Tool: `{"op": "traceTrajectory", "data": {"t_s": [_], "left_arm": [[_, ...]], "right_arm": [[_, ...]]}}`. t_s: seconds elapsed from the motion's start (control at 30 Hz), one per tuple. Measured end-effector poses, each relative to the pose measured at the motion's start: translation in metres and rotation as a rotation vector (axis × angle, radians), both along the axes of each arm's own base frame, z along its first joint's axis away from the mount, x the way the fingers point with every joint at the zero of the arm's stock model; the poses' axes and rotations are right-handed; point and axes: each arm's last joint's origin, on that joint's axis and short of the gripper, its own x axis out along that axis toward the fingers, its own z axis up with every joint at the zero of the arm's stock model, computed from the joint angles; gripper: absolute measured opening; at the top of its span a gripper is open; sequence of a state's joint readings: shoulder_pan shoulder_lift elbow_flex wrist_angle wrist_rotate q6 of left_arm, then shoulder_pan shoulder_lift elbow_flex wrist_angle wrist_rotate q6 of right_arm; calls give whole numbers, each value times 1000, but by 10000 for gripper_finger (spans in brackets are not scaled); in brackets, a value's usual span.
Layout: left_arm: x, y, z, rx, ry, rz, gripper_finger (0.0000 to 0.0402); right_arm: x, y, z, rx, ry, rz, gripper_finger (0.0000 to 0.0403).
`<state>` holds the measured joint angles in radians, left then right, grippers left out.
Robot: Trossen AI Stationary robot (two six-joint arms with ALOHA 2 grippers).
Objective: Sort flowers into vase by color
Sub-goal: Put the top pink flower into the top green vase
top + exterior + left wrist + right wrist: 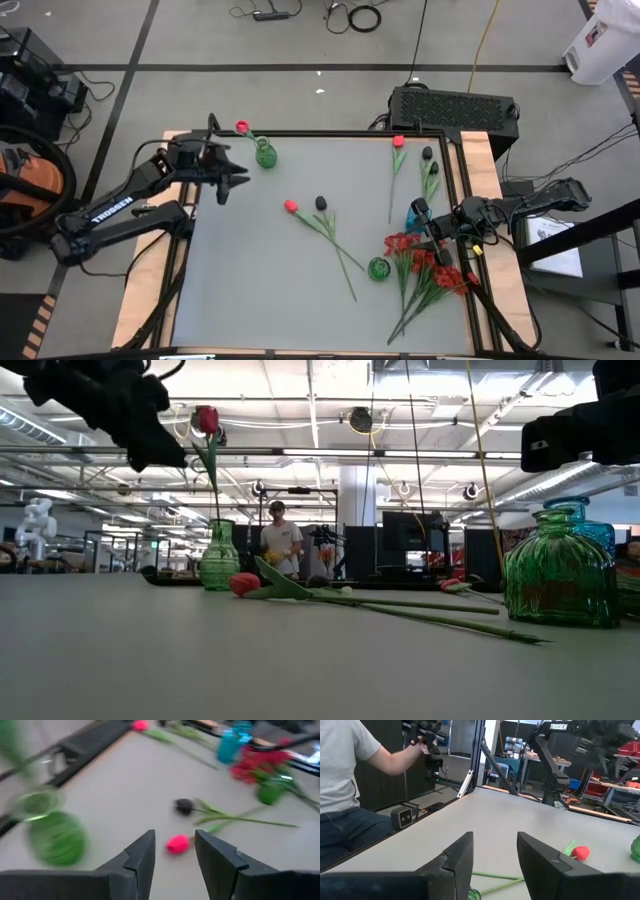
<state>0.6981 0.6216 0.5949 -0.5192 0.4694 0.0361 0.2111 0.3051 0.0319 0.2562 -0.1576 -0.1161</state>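
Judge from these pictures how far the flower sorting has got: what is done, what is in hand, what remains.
Done: one red tulip stands in the green glass vase at the far left. In hand: nothing; the left gripper hovers open beside that vase, the right gripper open too. Left: red tulip and black tulip mid-table, other flowers at right.

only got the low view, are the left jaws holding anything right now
observer: no, the left wrist view shows the left gripper with its jaws apart and nothing between them
operator: what's lying at the far right corner
observer: the high view shows a red tulip and two black tulips flat on the table there
operator: and the right gripper
observer: the right gripper is open and empty, next to the blue vase
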Motion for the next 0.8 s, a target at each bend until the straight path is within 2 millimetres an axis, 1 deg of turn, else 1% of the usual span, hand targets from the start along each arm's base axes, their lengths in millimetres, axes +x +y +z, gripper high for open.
{"op": "traceTrajectory", "data": {"t_s": [0.17, 0.23, 0.4, 0.5, 0.8], "left_arm": [[9, -15, 2, -17, -27, -160, 144], [13, -21, 1, -52, -43, -197, 144], [25, -38, -6, -131, -77, -296, 144], [30, -48, -12, -157, -50, -291, 144], [48, -71, -33, -165, -1, -235, 144]], "right_arm": [[0, 0, 0, 0, 0, 0, 144], [0, 0, 0, 0, 0, 0, 144], [0, 0, 0, 0, 0, 0, 144], [0, 0, 0, 0, 0, 0, 144], [0, 0, 0, 0, 0, -1, 144]]}}
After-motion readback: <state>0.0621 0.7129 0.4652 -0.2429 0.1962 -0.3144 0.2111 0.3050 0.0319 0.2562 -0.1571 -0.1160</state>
